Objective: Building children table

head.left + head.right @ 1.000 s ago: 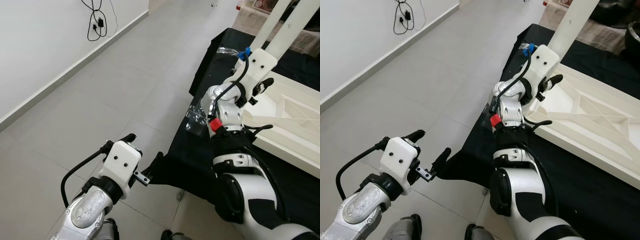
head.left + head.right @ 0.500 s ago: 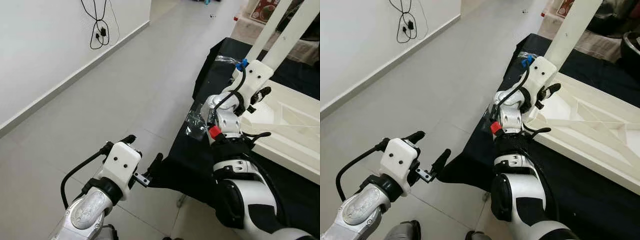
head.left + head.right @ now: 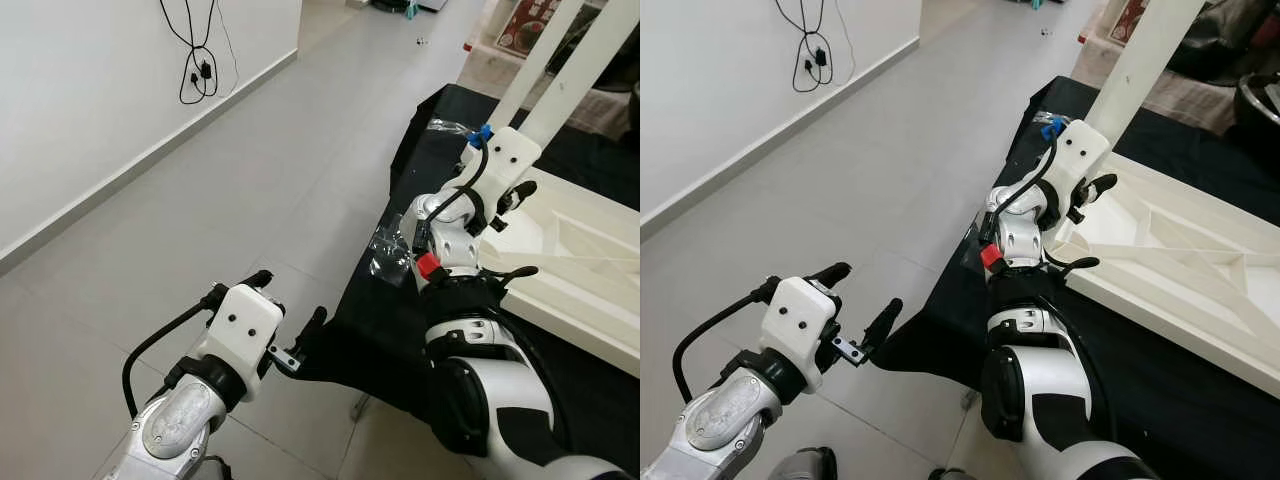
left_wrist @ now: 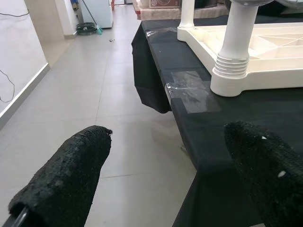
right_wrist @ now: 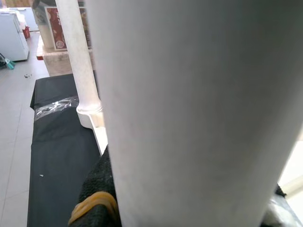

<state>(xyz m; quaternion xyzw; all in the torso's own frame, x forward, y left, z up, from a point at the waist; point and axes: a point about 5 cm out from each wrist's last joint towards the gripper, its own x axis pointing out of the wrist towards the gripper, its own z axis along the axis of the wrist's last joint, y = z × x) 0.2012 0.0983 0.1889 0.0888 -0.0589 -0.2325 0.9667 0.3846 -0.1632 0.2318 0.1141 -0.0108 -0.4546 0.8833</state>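
The white children's table [image 3: 1180,250] lies upside down on a black cloth [image 3: 390,320]. Two of its white legs stand upright: a near leg [image 3: 580,70] and a far leg [image 3: 535,55]. My right gripper [image 3: 1092,188] is partway up the near leg, and in the right wrist view that leg [image 5: 199,109] stands between a black finger [image 5: 94,198] and the other side. My left gripper [image 3: 285,300] hangs open over the floor beside the cloth's near corner, with both fingers [image 4: 66,184] wide apart and nothing between them.
A patch of clear tape [image 3: 388,250] sticks to the cloth near the table's corner. Grey floor tiles [image 3: 250,180] stretch to the left up to a white wall with dangling black cables [image 3: 195,50]. Boxes and furniture stand behind the table.
The whole picture has shifted a little, so the head camera moved. Both grippers keep their places relative to the table and cloth.
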